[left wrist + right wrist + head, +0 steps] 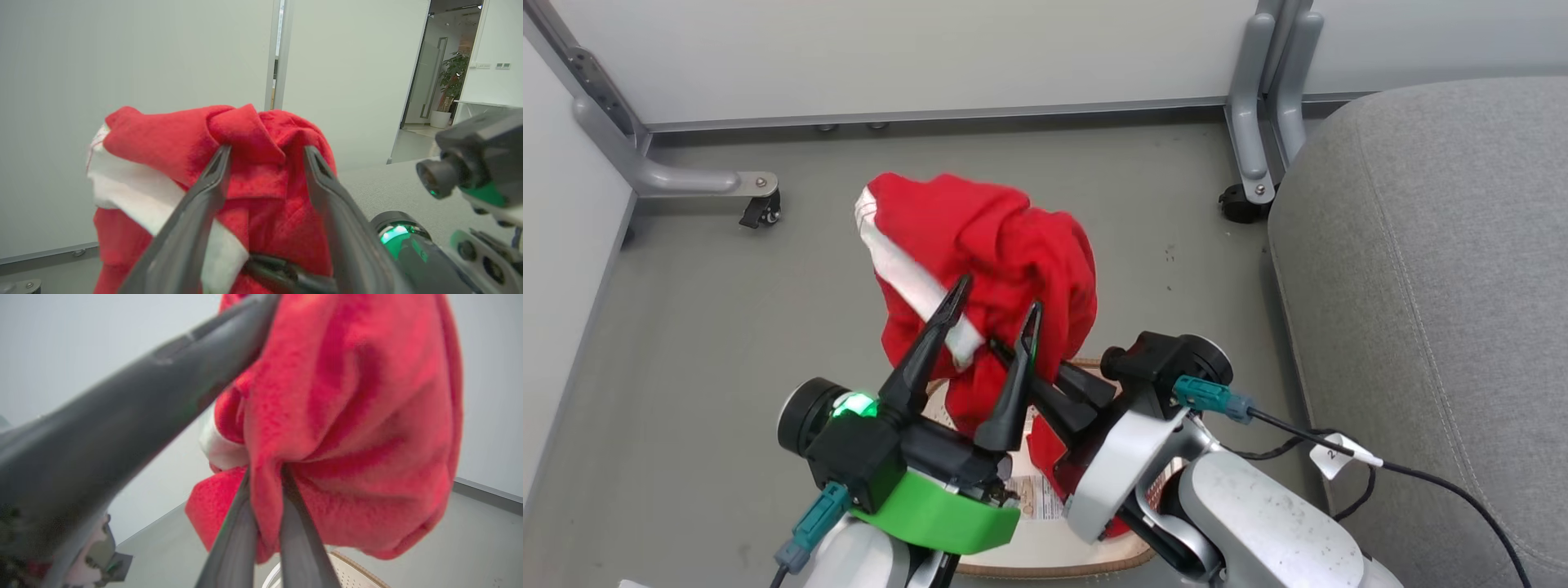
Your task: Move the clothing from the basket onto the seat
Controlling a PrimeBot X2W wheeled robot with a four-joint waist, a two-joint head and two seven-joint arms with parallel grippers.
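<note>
Head view: garment (pixel 980 245) hangs lifted above basket (pixel 1054 565), well apart from seat (pixel 1421 286) at right. Right gripper (pixel 1013 359) pinches it. Left gripper (pixel 1001 296) is spread, a finger either side. More red cloth (pixel 1045 449) lies in the basket, probably the second piece; so nothing delivered yet. Caster leg (pixel 1245 200) stands near the seat's corner.

Left wrist view: left gripper (pixel 267 151) fingers apart, garment (pixel 253 179) behind.

Right wrist view: right gripper (pixel 265 473) pressed together on a red fold (pixel 347 416).
</note>
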